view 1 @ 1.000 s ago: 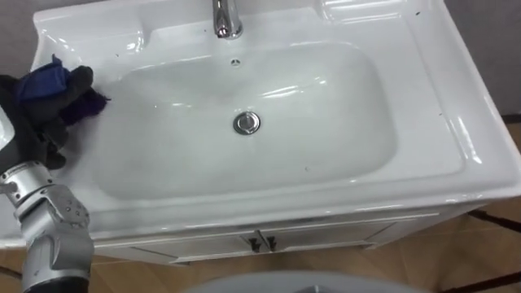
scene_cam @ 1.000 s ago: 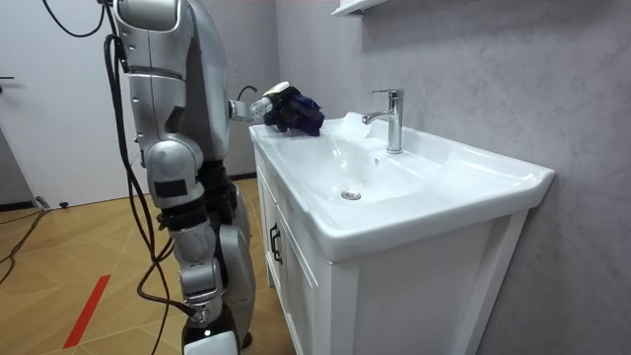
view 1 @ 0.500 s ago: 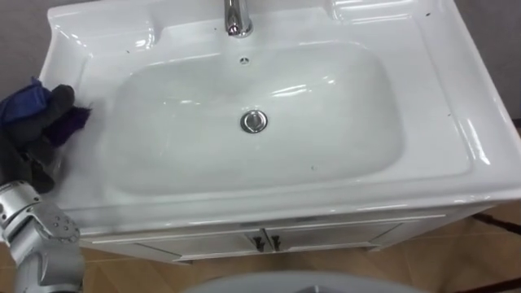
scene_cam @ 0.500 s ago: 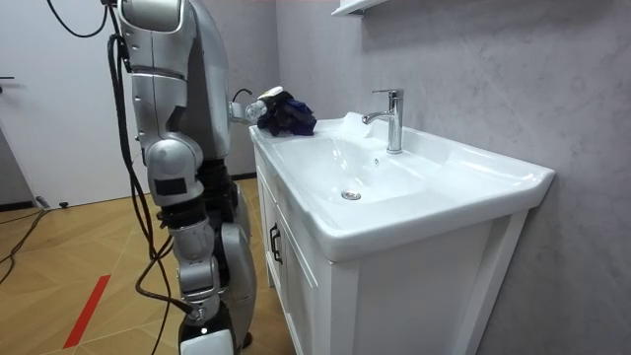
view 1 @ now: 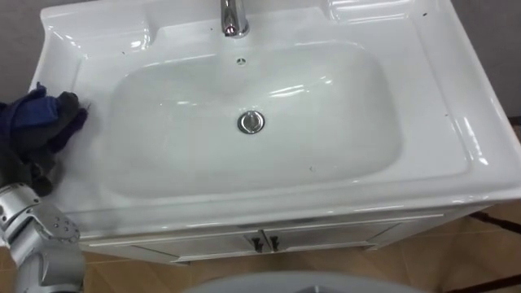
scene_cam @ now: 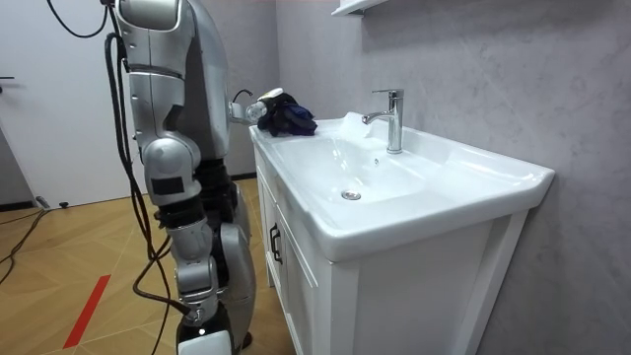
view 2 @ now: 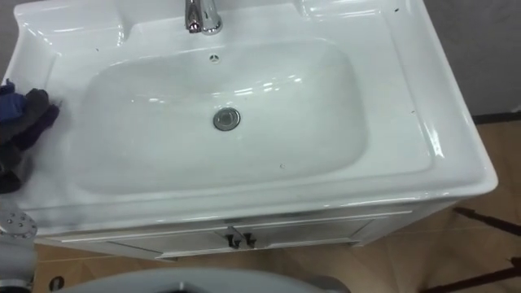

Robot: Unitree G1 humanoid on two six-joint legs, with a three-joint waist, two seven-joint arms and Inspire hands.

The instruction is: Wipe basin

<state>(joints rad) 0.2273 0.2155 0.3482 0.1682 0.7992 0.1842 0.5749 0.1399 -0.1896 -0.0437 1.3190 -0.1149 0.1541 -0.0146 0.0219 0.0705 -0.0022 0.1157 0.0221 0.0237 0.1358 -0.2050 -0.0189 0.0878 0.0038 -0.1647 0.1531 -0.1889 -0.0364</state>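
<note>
You see the white basin [view 1: 350, 163] across mid-frame. At its left rim, at the frame's left edge, the dark blue cloth [view 1: 23, 112] sits bunched in the left hand [view 1: 34, 150], its fingers curled round it. The drain [view 1: 251, 122] lies centre and the tap [view 1: 234, 16] at top.

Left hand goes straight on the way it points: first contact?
Probably the raised back-left rim of the basin. The left hand, fingers curled round the blue cloth, points along the left ledge toward the back, well left of the faucet. Depth is unclear.
</note>
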